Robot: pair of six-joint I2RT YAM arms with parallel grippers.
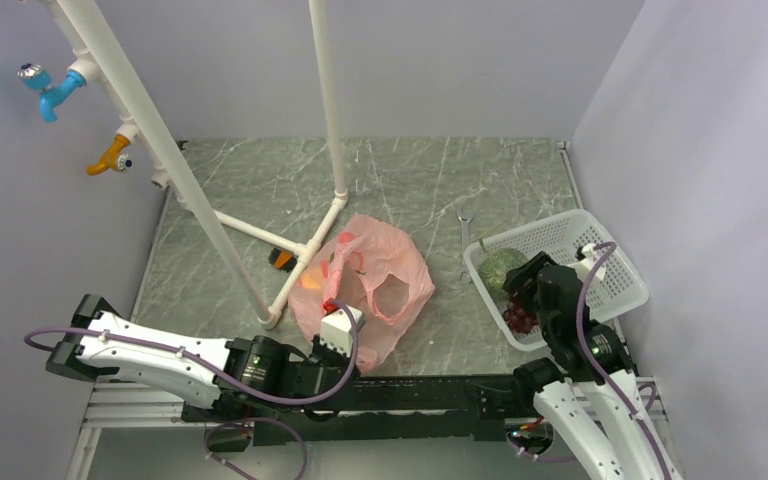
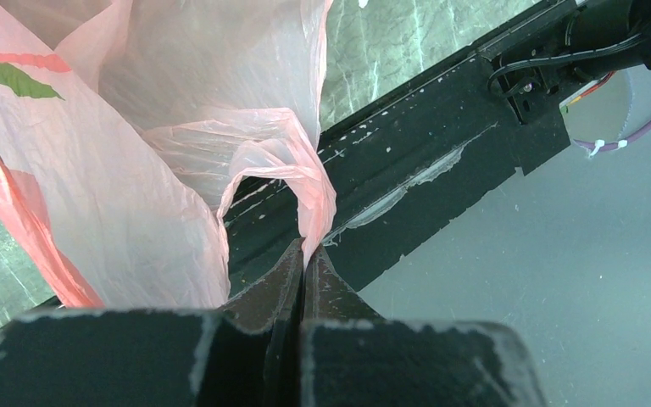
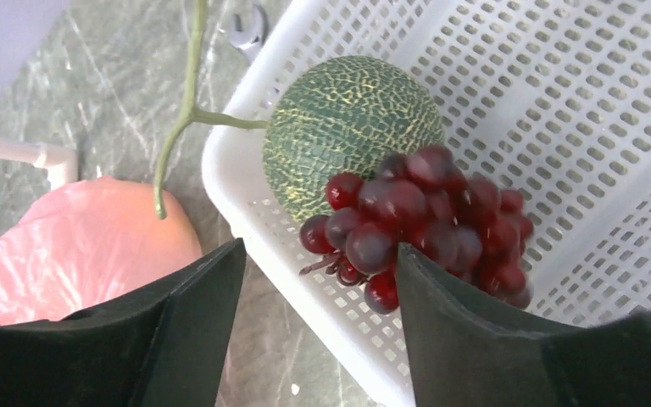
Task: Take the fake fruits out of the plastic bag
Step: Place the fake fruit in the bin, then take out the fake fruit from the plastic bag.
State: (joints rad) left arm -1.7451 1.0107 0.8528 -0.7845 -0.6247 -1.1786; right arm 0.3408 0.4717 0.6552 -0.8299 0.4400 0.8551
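The pink plastic bag [image 1: 370, 275] lies crumpled on the table's middle. An orange-yellow piece [image 1: 310, 283] shows through its left side. My left gripper [image 1: 338, 322] is at the bag's near edge, shut on a twisted strip of the bag [image 2: 312, 199]; the jaws [image 2: 305, 251] meet on the film. The netted green melon [image 3: 347, 119] and the dark red grape bunch [image 3: 432, 216] lie together in the white mesh basket [image 3: 576, 93]. My right gripper [image 3: 320, 250] hangs open just above the grapes, its fingers apart and holding nothing. It hovers over the basket's near left corner [image 1: 528, 292].
A white pipe frame [image 1: 305, 245] stands left of the bag, with a small orange-and-black brush [image 1: 282, 260] beside it. A wrench [image 1: 463, 232] lies between bag and basket [image 1: 615, 295]. Blue and yellow taps [image 1: 50, 90] stick out of the pipe frame. Walls enclose the table.
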